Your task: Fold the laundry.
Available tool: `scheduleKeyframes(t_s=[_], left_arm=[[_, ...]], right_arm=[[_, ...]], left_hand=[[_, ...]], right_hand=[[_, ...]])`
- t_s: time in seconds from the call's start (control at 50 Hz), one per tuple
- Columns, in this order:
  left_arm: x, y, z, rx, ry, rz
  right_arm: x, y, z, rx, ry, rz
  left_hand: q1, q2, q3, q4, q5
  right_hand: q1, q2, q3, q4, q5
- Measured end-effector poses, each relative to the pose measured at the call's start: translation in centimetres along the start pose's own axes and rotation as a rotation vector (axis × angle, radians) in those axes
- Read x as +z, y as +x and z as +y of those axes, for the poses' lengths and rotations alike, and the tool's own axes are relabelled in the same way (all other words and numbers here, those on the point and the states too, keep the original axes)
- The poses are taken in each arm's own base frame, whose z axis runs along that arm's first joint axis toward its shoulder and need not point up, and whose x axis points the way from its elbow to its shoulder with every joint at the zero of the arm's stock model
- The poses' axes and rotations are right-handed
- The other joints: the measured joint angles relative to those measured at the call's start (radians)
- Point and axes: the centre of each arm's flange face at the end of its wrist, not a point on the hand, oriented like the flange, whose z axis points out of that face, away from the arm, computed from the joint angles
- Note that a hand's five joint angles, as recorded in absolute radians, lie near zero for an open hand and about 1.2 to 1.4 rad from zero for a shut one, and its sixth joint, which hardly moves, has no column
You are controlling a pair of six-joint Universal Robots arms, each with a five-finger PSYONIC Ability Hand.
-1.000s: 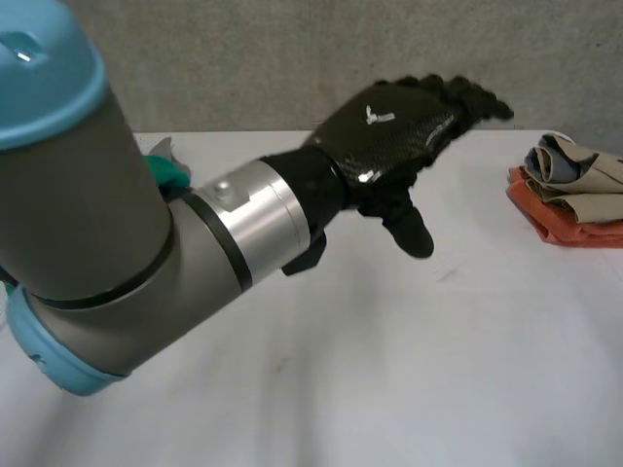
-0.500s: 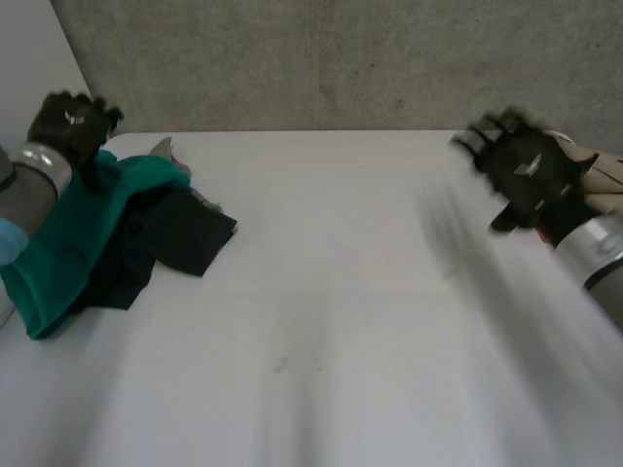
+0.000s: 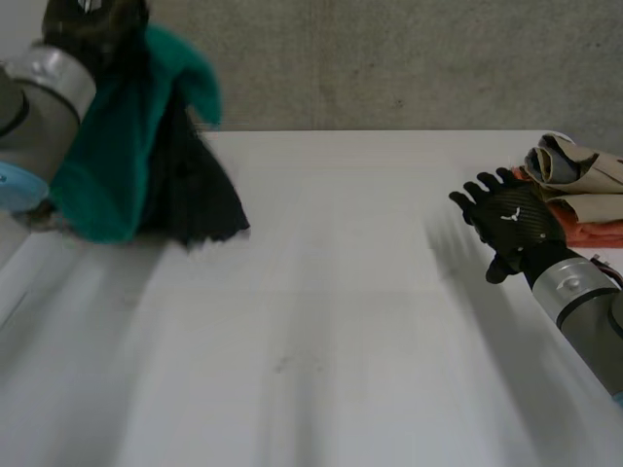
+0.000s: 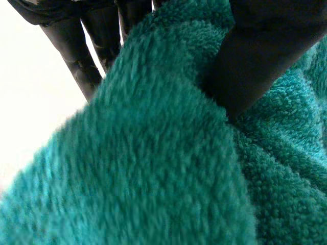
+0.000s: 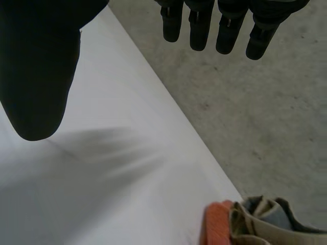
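Robot's left hand [image 3: 95, 17] is up high over the far left corner of the white table [image 3: 321, 331], and we can see it's clamped on a teal towel [image 3: 117, 146]. In the left wrist view the fingers [image 4: 76, 51] sit on one side of a fluffy terry fold and the thumb [image 4: 260, 56] digs in from the other, so the towel is pinched between them. It hangs down from the hand in a loose bunch alongside the grey forearm. A black garment [image 3: 200, 190] dangles with it, just on the inner side of the towel, fanning out toward its lower edge. That edge is down near the tabletop, but we honestly can't tell whether it touches. We also can't tell if the hand has hold of the black piece too or if it's just caught up in the towel. Over on the other side, the right hand [image 3: 511, 229] hovers above the table with nothing in it. In its own wrist view the fingers [image 5: 204, 23] are straight and spread, and the thumb [image 5: 36, 71] is well apart from them. Just beyond it, at the table's far right edge, we've got a folded stack [image 3: 574, 195], with tan and grey-blue pieces on top of an orange one. A grey concrete wall [image 3: 389, 58] runs behind the table.
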Motion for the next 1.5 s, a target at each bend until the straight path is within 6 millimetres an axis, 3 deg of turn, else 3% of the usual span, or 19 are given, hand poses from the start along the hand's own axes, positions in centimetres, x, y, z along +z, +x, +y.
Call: scheduleKeyframes(t_s=[0.06,0.16,0.26,0.3,0.34,0.4,0.48,0.52,0.68,0.8,0.94,1.06,1.14,1.16,1.2,1.26,1.32,1.44,1.5], left_arm=[[-1.4,3.0,-3.7,-0.185,0.062,0.069],[-3.5,8.4,-4.9,-0.384,0.040,0.204],[-5.3,14.0,-2.8,-0.448,-0.053,0.324],[-6.6,17.4,-0.9,-0.459,-0.121,0.391],[-7.5,19.4,0.6,-0.458,-0.169,0.430],[-8.8,21.7,2.4,-0.445,-0.232,0.480],[-10.4,23.1,3.3,-0.409,-0.283,0.523],[-10.7,22.9,3.0,-0.392,-0.289,0.525],[-11.1,17.1,0.3,-0.335,-0.264,0.427],[-12.6,14.7,-0.5,-0.327,-0.272,0.384],[-15.1,13.4,-0.1,-0.327,-0.291,0.358],[-16.2,12.9,0.0,-0.325,-0.264,0.341],[-16.5,12.5,0.0,-0.323,-0.244,0.327],[-16.6,12.4,0.0,-0.322,-0.239,0.323],[-16.7,12.2,-0.1,-0.322,-0.233,0.318],[-16.7,11.9,-0.3,-0.320,-0.224,0.310],[-16.5,11.4,-0.6,-0.319,-0.214,0.294],[-16.1,10.4,-0.9,-0.315,-0.198,0.263],[-15.9,10.1,-0.9,-0.316,-0.195,0.257]], right_arm=[[0.0,0.5,-0.1,-0.002,-0.009,0.032],[-0.1,1.1,-0.4,-0.005,-0.012,0.061],[-0.1,1.5,-0.3,-0.004,-0.015,0.071],[-0.1,1.7,-0.2,-0.003,-0.019,0.076],[0.0,1.8,-0.1,-0.003,-0.021,0.079],[0.1,2.0,-0.1,-0.003,-0.023,0.086],[0.2,2.5,-0.2,0.011,-0.024,0.104],[0.3,2.8,-0.4,0.030,-0.023,0.110],[-0.3,4.6,-3.1,0.224,-0.064,0.084],[-1.0,4.8,-5.0,0.343,-0.144,0.008],[-0.9,0.6,-8.5,0.417,-0.134,-0.180],[0.4,-2.8,-8.7,0.420,-0.133,-0.273],[1.7,-3.9,-8.7,0.406,-0.118,-0.280],[2.2,-3.9,-9.0,0.398,-0.101,-0.269],[2.7,-3.7,-9.5,0.388,-0.074,-0.245],[3.5,-2.3,-11.3,0.369,0.008,-0.182],[3.6,0.4,-15.0,0.345,0.156,-0.085],[1.0,5.7,-22.5,0.306,0.419,0.065],[0.1,6.8,-24.2,0.296,0.476,0.093]], left_hand=[[0.001,0.001,0.003,0.000,0.022],[0.001,0.001,0.003,0.000,0.024],[0.001,0.002,0.003,0.000,0.024],[-0.008,-0.013,-0.010,-0.014,0.015],[-0.103,-0.192,-0.179,-0.193,-0.107],[-0.532,-0.614,-0.583,-0.610,-0.511],[-0.584,-0.713,-0.689,-0.723,-0.619],[-0.601,-0.741,-0.718,-0.752,-0.648],[-0.618,-0.762,-0.740,-0.774,-0.668],[-0.632,-0.785,-0.764,-0.797,-0.690],[-0.656,-0.798,-0.776,-0.808,-0.703],[-0.656,-0.798,-0.776,-0.808,-0.703],[-0.656,-0.798,-0.776,-0.808,-0.703],[-0.656,-0.798,-0.776,-0.808,-0.703],[-0.656,-0.798,-0.776,-0.808,-0.703],[-0.656,-0.798,-0.776,-0.808,-0.703],[-0.656,-0.798,-0.776,-0.808,-0.703],[-0.656,-0.798,-0.776,-0.808,-0.703],[-0.656,-0.798,-0.776,-0.808,-0.703]], right_hand=[[0.000,0.000,0.000,0.000,0.000],[0.000,0.000,0.000,0.000,0.000],[0.000,0.000,0.000,0.000,0.000],[0.000,0.000,0.000,0.000,0.000],[0.000,0.000,0.000,0.000,0.000],[0.000,0.000,0.000,0.000,0.000],[0.000,0.000,0.000,0.000,0.000],[0.000,0.000,0.000,0.000,0.000],[0.000,0.000,0.000,0.000,0.000],[0.000,0.000,0.000,0.000,0.000],[0.000,0.000,0.000,0.000,0.000],[0.031,0.033,0.039,0.038,0.036],[0.469,0.489,0.489,0.484,0.478],[0.691,0.737,0.728,0.726,0.709],[0.799,0.912,0.909,0.914,0.872],[0.804,0.933,0.940,0.964,0.885],[0.804,0.933,0.940,0.966,0.885],[0.804,0.933,0.951,0.983,0.893],[0.804,0.933,0.951,0.985,0.907]])
